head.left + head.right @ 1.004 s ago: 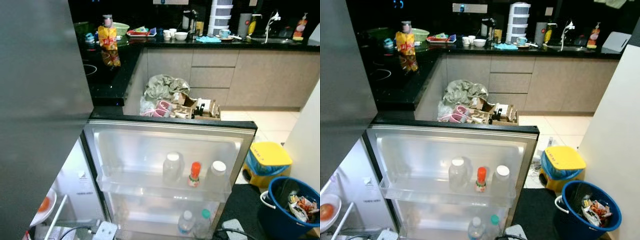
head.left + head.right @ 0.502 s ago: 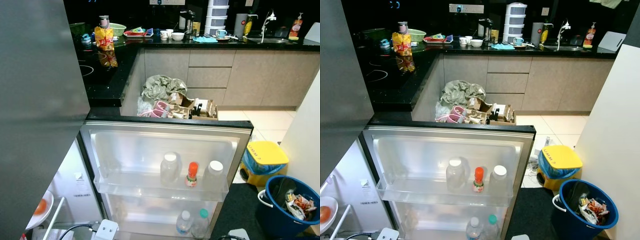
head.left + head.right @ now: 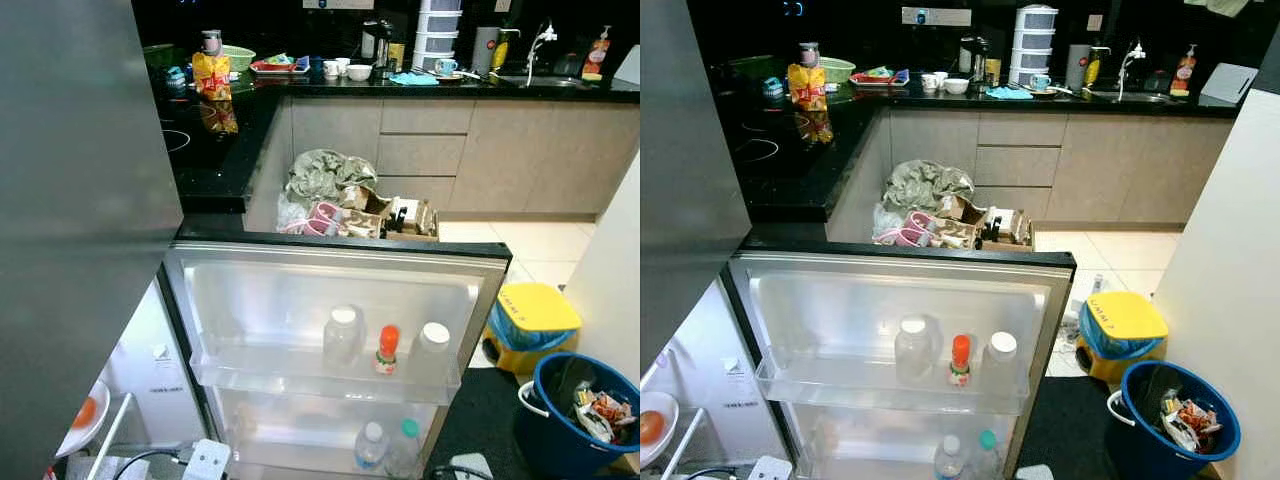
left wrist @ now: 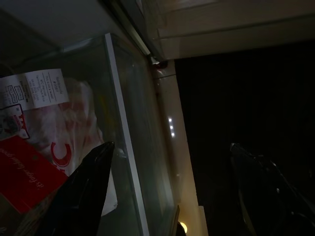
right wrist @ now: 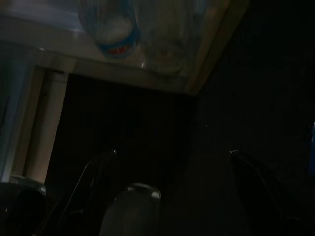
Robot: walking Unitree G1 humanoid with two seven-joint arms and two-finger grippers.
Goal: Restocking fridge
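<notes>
Fridge door (image 3: pixel 330 280) open, bottles (image 3: pixel 385 348) racked on its shelf. Left gripper (image 4: pixel 167 191) and right gripper (image 5: pixel 172 196) both spread wide, empty, hanging low. Best to pick stock before reaching in.

The open fridge door's upper shelf (image 3: pixel 320 385) holds two white-capped jars (image 3: pixel 343 335) flanking an orange-capped bottle (image 3: pixel 387 350).

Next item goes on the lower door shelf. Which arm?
Probably right: the right gripper, open, points toward the water bottle on that shelf, while the left gripper faces the glass shelf inside the fridge.
</notes>
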